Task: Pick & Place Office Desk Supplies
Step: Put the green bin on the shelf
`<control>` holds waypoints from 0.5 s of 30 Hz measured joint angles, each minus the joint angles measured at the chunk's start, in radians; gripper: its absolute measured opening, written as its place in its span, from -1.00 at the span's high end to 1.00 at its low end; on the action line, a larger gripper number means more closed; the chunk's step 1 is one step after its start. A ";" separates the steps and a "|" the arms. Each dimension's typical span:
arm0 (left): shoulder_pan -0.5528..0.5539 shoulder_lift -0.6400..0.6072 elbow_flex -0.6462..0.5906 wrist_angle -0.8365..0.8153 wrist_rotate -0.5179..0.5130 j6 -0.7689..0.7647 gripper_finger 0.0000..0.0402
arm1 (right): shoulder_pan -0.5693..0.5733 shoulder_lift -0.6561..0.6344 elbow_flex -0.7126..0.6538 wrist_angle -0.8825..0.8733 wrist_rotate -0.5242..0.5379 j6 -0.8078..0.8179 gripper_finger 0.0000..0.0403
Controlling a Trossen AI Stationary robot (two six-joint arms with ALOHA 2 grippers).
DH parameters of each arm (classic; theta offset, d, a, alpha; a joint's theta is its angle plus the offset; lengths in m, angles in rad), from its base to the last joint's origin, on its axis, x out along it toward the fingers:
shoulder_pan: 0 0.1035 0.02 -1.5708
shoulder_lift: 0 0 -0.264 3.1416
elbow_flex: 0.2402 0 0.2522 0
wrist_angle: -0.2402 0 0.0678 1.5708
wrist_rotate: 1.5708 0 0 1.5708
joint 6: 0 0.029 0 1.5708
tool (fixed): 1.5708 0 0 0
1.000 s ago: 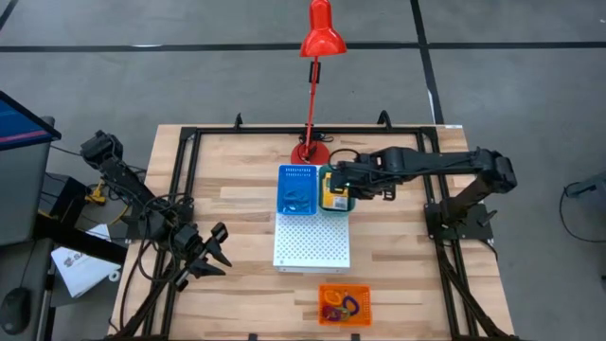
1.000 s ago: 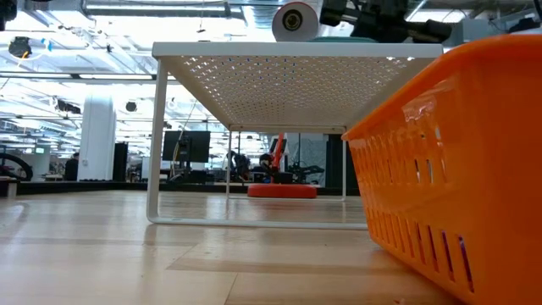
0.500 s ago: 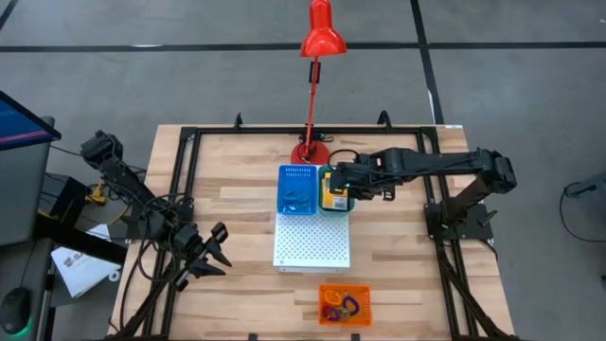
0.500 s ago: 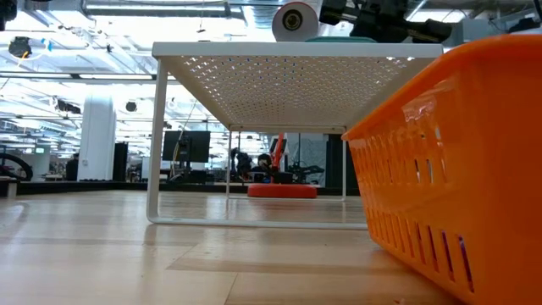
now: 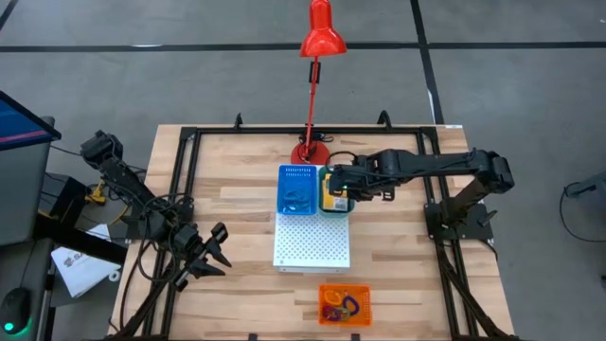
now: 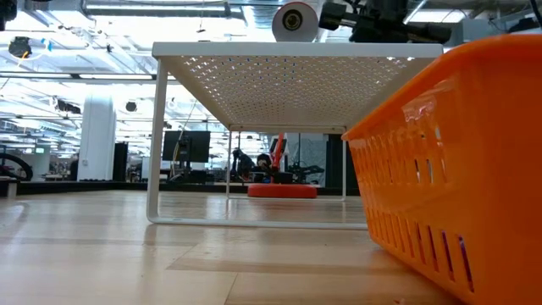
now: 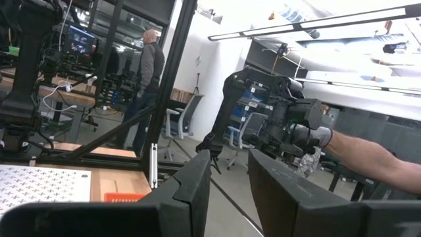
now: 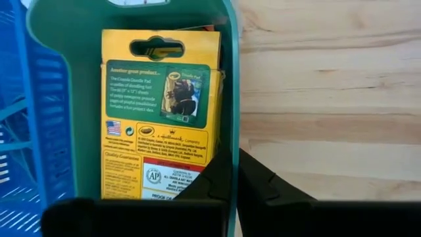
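The right gripper (image 5: 339, 187) hangs over the teal tray (image 5: 331, 192), which sits just at three o'clock of the blue tray (image 5: 296, 190) on the far end of the white perforated board (image 5: 312, 244); its fingers are pressed together and, in the right wrist view, straddle the tray's wall rather than any object, so I judge it to be holding the tray by its rim. The crayon box (image 8: 161, 112) lies flat on the tray floor (printed back upward, another box edge peeking from under it), presumably because lying flat lets it fit snugly inside; its long axis runs along the tray's length, twelve to six o'clock in the high view, though which end is the hang-tab end I cannot tell there. The orange tray (image 5: 344, 304) with its loops sits at six o'clock of the board, well apart; the left gripper (image 5: 214, 252) waits at nine o'clock of the board, fingers part-spread on nothing.
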State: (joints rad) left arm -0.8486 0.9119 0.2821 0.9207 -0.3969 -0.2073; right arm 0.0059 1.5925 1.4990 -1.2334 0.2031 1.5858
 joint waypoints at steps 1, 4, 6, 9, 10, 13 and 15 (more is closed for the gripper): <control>0.000 0.000 0.000 0.000 0.000 0.000 0.51 | 0.000 -0.002 0.000 0.000 0.001 0.000 0.96; 0.000 0.000 0.000 0.000 0.000 0.000 0.51 | 0.000 0.000 0.001 0.005 0.003 0.001 0.92; 0.000 0.000 0.000 0.000 0.000 0.000 0.51 | 0.001 0.000 0.001 0.008 0.005 0.001 0.89; 0.000 0.000 0.000 0.000 -0.001 0.000 0.51 | 0.007 0.000 0.001 0.008 0.008 0.001 0.87; 0.000 0.000 0.000 0.000 -0.001 0.000 0.51 | 0.007 0.000 0.001 0.008 0.008 0.000 0.86; 0.000 0.000 0.000 0.000 -0.005 0.000 0.51 | 0.007 0.000 0.001 0.010 0.008 -0.003 0.84; 0.000 0.000 0.000 0.000 -0.005 0.000 0.51 | 0.007 0.000 0.001 0.019 0.008 -0.014 0.83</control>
State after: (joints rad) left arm -0.8486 0.9117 0.2821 0.9207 -0.4015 -0.2073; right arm 0.0128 1.5921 1.5002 -1.2148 0.2111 1.5718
